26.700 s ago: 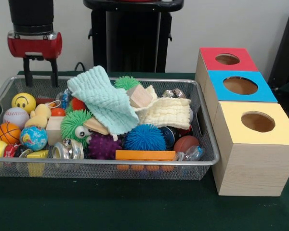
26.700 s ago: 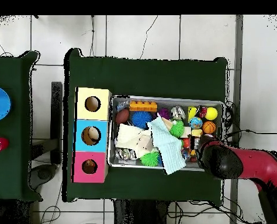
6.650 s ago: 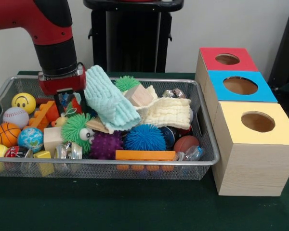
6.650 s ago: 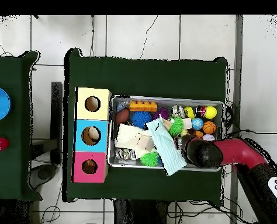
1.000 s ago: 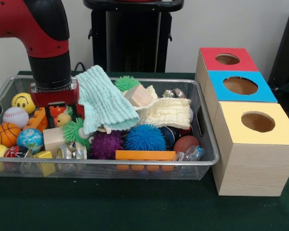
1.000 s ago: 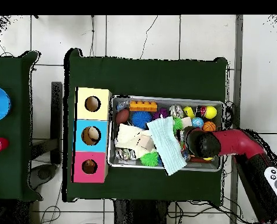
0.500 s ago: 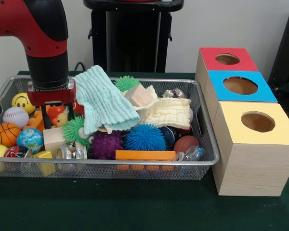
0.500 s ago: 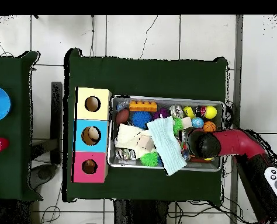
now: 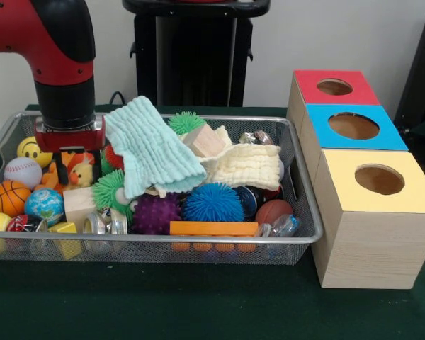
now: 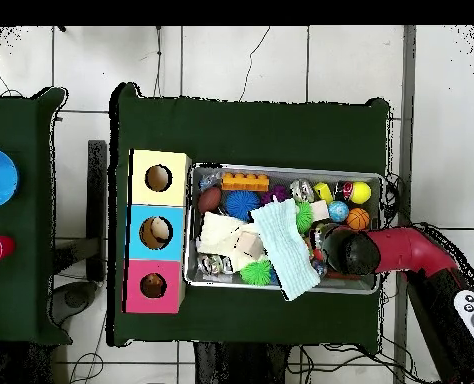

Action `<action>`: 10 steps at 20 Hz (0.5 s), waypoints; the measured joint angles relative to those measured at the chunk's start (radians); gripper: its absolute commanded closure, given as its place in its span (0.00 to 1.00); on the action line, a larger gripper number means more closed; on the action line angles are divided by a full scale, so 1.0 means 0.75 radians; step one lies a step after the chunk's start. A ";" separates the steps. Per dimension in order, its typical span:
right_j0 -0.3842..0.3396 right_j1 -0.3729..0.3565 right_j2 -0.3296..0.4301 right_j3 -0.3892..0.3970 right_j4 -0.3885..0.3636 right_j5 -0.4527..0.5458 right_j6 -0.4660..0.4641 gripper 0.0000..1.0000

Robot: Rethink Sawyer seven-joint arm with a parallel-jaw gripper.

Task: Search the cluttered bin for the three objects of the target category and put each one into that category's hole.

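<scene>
The wire mesh bin [image 9: 198, 242] lies on the green table, full of toys; it also shows in the overhead view [image 10: 281, 168]. My gripper [image 9: 78, 168] hangs over the bin's left part, and its open fingers are around a small yellow-orange toy animal [image 9: 81, 171] in the clutter. In the overhead view the arm [image 10: 353, 251] hides the toy. I cannot make out an orange, black-striped toy animal. The red-topped box's round hole [image 9: 334, 86] is at the far right, apart from the gripper; it also shows in the overhead view [image 10: 153, 285].
A mint cloth [image 9: 152, 152] and a cream cloth [image 9: 244, 166] lie over the middle of the clutter. The green spiky ball with eyes [image 9: 113, 191], sports balls [image 9: 10, 197] and blocks surround the gripper. Blue-topped [image 9: 354, 126] and yellow-topped [image 9: 379, 179] boxes stand beside the red one.
My gripper has shifted left and slightly down. The mint cloth has slid a little left.
</scene>
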 measured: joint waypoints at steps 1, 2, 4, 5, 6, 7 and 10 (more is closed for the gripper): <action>0.005 0.000 -0.009 0.000 0.000 0.000 0.000 0.00; 0.007 0.000 -0.013 0.000 0.000 0.000 0.000 0.00; 0.012 0.000 -0.019 0.000 0.000 0.000 0.000 0.00; 0.018 0.000 -0.026 0.000 0.000 0.000 0.000 0.00; 0.020 0.000 -0.028 0.000 0.000 0.000 0.000 0.00; 0.027 0.000 -0.034 0.000 0.000 0.000 0.000 0.00; 0.040 0.000 -0.049 0.000 0.000 0.000 0.000 0.00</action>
